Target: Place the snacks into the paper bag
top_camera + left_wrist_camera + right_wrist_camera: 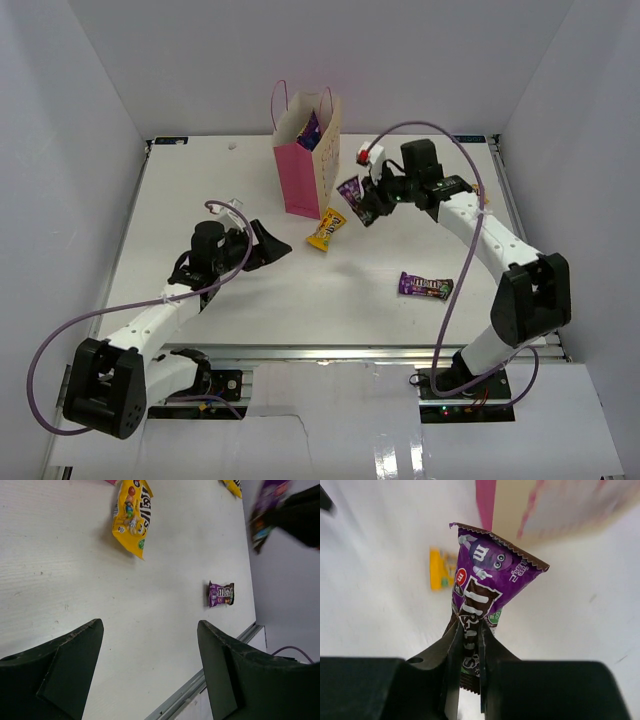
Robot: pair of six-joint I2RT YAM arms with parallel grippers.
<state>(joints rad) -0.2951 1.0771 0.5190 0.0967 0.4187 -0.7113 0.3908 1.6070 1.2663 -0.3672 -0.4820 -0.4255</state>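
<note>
Pinched edge-on in the right gripper: one purple packet, lifted off the tabletop, just right of the paper bag. Paper bag upright near the middle of the far edge, mouth open, purple wrapper visible inside. Left gripper spread wide, holding nothing, left of centre. Flat on the tabletop: yellow packet just in front of the bag; second purple packet toward the near edge, right side

Your paper bag blurred and cropped atop the right wrist view, purple packet tail hidden inside the right gripper, a yellow packet clipped at your left wrist view's top edge.
</note>
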